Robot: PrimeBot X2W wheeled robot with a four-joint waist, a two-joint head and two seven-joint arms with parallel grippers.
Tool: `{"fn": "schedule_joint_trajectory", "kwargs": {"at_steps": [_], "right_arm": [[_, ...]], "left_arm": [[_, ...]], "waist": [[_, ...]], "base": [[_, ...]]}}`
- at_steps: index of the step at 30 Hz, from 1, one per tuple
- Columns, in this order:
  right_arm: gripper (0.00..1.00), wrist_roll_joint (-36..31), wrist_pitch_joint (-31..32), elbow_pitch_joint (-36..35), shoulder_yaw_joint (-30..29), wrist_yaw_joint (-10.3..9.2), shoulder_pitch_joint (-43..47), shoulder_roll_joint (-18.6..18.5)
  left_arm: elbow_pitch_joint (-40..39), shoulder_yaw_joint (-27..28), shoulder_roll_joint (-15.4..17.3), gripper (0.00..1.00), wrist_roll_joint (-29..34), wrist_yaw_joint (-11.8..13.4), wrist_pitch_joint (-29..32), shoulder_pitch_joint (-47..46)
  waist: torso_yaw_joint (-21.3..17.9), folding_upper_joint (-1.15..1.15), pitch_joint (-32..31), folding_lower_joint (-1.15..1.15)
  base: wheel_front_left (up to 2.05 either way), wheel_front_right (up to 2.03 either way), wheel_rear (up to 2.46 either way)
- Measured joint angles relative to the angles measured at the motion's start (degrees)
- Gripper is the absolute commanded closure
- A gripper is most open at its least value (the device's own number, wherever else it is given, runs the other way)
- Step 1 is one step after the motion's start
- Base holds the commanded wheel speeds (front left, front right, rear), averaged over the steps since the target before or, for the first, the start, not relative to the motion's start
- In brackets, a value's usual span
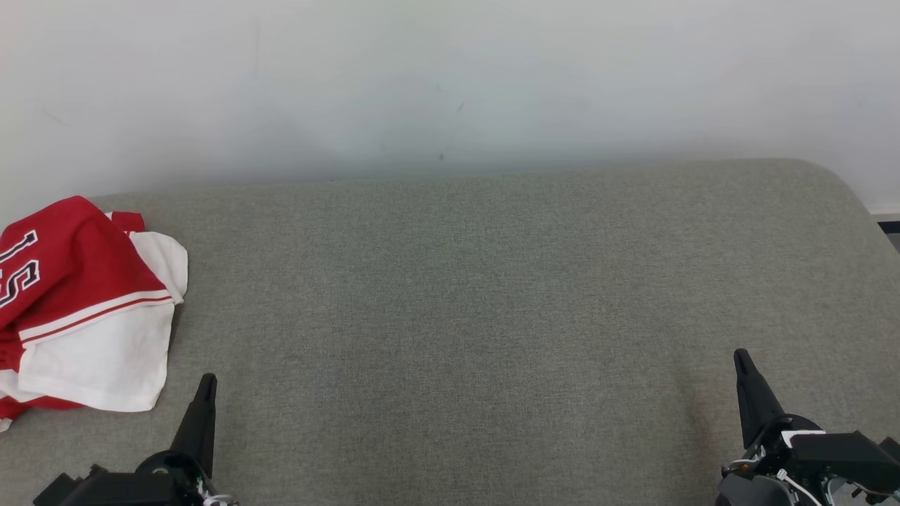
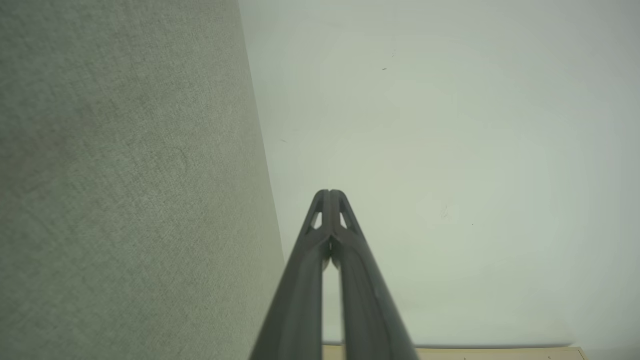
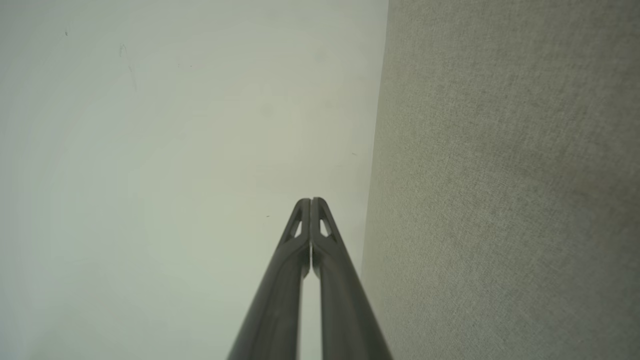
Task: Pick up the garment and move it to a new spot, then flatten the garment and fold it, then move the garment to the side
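The garment point(image 1: 84, 309), red and white, is crumpled at the nine o'clock edge of the head view, on a grey cushion point(image 1: 450, 316). Its left side is cut off by the picture's border, so its full shape cannot be told. Black characters outlined in white are printed on the red part; they are partly cut off and folded under and cannot be read with certainty. One garment is counted.

The left gripper point(image 1: 206, 383) is seen at seven o'clock in the head view, just beside the garment's lower right corner but apart from it. Its two fingers are pressed together at the tips, and nothing is held between them. The right gripper point(image 1: 740, 357) is seen at five o'clock, well apart from the garment, with its two fingers likewise closed on nothing. Two grippers are counted, and their bases are cut off by the bottom edge.

A pale wall point(image 1: 450, 84) is seen behind the cushion, towards twelve o'clock. A thin strip of something light is glimpsed at six o'clock in the left wrist view.
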Motion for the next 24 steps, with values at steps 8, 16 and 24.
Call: {"fn": "schedule_joint_trajectory", "kwargs": {"at_steps": [8, 16, 24], "right_arm": [[1.00, 0.0, 0.0, 0.0, 0.0, 0.00, 0.0, 0.0], [1.00, 0.0, 0.0, 0.0, 0.0, 0.00, 0.0, 0.0], [1.00, 0.0, 0.0, 0.0, 0.0, 0.00, 0.0, 0.0]], "left_arm": [[0.0, 0.0, 0.0, 1.00, 0.0, 0.0, 0.0, 0.0], [0.0, 0.0, 0.0, 1.00, 0.0, 0.0, 0.0, 0.0], [0.0, 0.0, 0.0, 1.00, 0.0, 0.0, 0.0, 0.0]], "waist": [[0.0, 0.00, 0.0, 0.00], [0.0, 0.00, 0.0, 0.00], [0.0, 0.00, 0.0, 0.00]], "base": [[0.00, 0.00, 0.00], [0.00, 0.00, 0.00], [0.00, 0.00, 0.00]]}}
